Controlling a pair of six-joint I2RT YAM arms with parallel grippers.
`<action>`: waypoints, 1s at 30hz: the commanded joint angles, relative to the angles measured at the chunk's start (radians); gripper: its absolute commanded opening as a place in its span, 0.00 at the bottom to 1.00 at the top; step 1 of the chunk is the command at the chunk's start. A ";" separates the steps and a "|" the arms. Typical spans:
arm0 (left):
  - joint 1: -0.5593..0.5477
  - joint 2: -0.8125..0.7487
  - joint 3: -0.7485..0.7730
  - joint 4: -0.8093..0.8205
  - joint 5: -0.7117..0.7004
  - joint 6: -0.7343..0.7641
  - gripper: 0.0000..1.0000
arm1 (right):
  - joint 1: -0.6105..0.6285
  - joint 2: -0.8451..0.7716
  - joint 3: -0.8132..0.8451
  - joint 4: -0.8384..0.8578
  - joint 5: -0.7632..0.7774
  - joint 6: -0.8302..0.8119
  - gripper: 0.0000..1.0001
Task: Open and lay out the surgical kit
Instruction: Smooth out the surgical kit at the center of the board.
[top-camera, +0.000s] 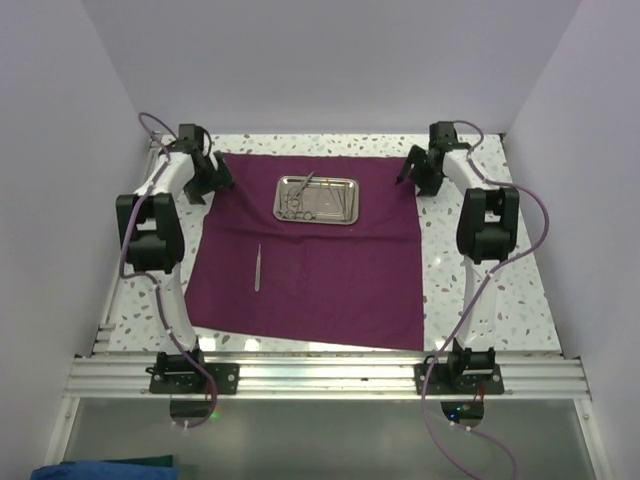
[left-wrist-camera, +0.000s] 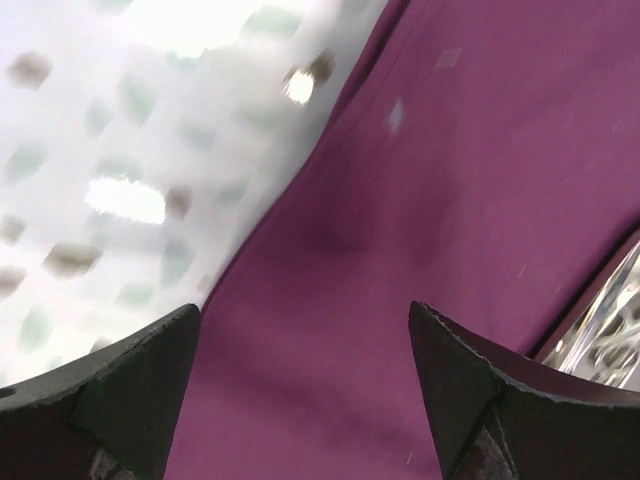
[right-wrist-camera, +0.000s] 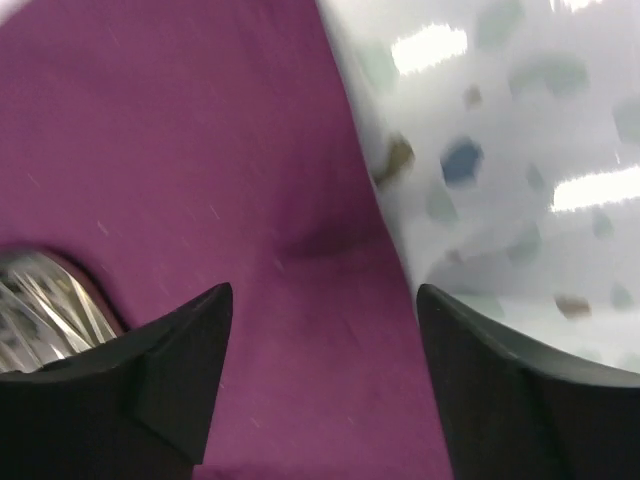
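The maroon cloth lies spread flat on the table. The steel tray sits on its far middle with ring-handled instruments inside. Thin silver tweezers lie on the cloth to the left of centre. My left gripper is open and empty over the cloth's far left corner; its view shows cloth between the fingers and the tray edge at right. My right gripper is open and empty over the far right corner; its view shows cloth and the tray edge.
The speckled white tabletop borders the cloth on all sides. White walls close in the left, right and back. An aluminium rail with both arm bases runs along the near edge.
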 joint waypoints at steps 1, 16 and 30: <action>0.000 -0.217 -0.135 0.030 -0.103 0.055 0.89 | 0.000 -0.185 -0.136 0.068 0.023 -0.020 0.81; -0.137 -0.650 -0.574 0.015 -0.186 -0.035 0.70 | 0.115 -0.639 -0.629 0.087 -0.019 -0.004 0.78; -0.315 -0.894 -1.082 0.087 -0.182 -0.258 0.40 | 0.150 -0.857 -0.877 0.071 -0.066 -0.026 0.00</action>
